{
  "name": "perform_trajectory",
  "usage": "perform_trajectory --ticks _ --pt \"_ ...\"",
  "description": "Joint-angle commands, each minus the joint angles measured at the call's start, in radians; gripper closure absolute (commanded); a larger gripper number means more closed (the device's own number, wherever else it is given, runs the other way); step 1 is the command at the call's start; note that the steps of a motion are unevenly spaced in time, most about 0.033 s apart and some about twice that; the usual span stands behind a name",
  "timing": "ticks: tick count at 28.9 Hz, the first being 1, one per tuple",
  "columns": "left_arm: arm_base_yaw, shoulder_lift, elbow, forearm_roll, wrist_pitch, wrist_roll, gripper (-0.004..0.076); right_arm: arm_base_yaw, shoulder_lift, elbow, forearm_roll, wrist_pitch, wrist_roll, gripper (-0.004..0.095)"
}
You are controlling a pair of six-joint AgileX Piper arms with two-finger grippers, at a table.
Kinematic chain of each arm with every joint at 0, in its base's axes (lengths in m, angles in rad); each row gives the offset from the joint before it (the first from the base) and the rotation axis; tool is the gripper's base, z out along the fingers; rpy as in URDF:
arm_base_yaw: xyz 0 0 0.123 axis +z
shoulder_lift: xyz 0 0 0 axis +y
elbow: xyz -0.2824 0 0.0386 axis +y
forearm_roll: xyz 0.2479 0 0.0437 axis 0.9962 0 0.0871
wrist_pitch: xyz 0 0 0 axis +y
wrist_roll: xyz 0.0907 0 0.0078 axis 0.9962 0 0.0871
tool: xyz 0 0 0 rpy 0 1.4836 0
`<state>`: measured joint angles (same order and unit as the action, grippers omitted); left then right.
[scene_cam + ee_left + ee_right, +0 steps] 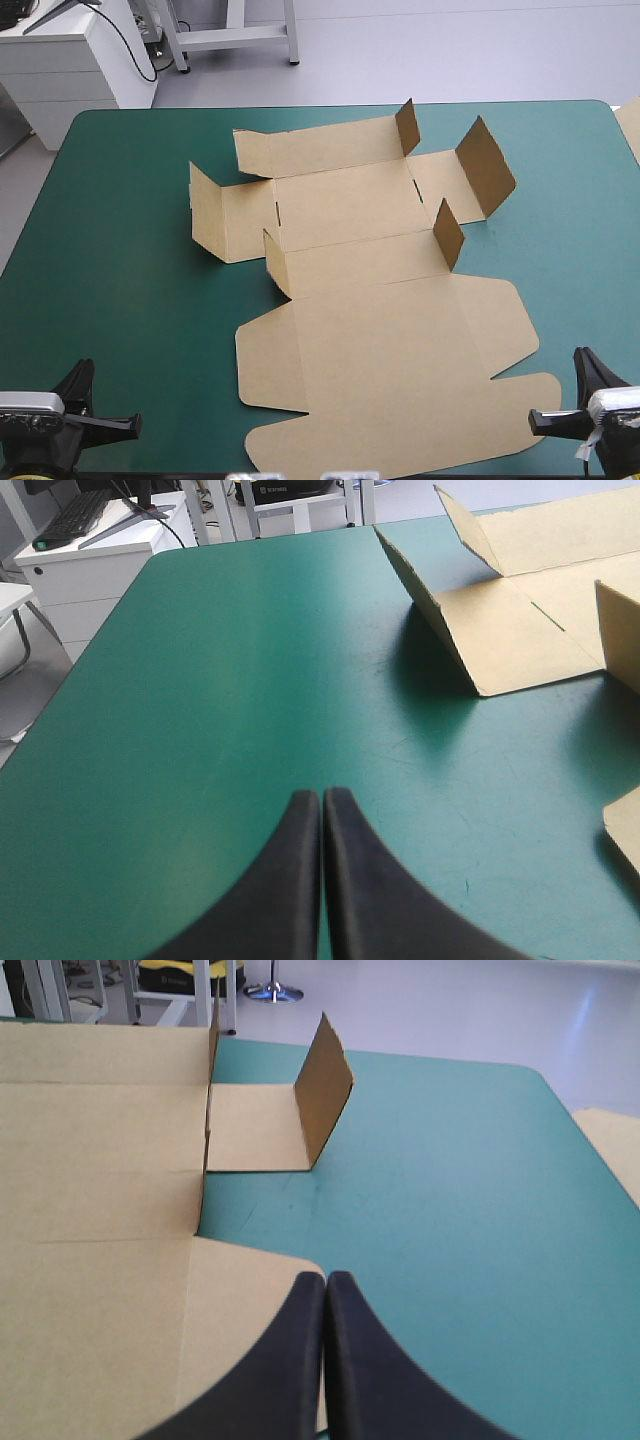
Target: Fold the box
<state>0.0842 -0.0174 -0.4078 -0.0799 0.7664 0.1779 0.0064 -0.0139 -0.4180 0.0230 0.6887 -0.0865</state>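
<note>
Brown cut-cardboard box [380,340] lies mostly flat at the middle of the desk [120,260] with the teal-green cover, wide lid panel nearest the robot. Small flaps stand partly raised, e.g. the far right end flap [487,165]; nothing tucked.

The left gripper [322,798]: black fingers together, empty, well apart from the box. The right gripper [326,1278]: fingers together, empty, just beside the lid's near corner.

Spare board [632,125] shows at the desk's right edge.

Risks: the sheet is loose, so a push on a wall may slide it instead of creasing it. Half-raised flaps may spring back, or get crushed by a low approach.
</note>
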Motion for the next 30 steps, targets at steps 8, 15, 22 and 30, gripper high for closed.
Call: perform_trajectory --ticks 8,15,22,30 --pt "-0.008 -0.001 -0.021 -0.016 -0.075 -0.001 0.0731 -0.003 0.394 -0.256 0.089 -0.114 -0.239 0.0929" --pt "-0.008 -0.001 -0.021 -0.016 -0.075 -0.001 0.0731 -0.003 0.708 -0.54 0.232 0.045 -0.317 0.0929" --pt "-0.008 -0.001 -0.021 -0.016 -0.075 -0.001 0.0731 -0.001 0.988 -0.756 0.414 0.226 -0.423 0.0832" --pt "-0.008 -0.001 -0.021 -0.016 -0.075 -0.001 0.0731 -0.001 1.218 -0.869 0.471 0.262 -0.429 0.0421"
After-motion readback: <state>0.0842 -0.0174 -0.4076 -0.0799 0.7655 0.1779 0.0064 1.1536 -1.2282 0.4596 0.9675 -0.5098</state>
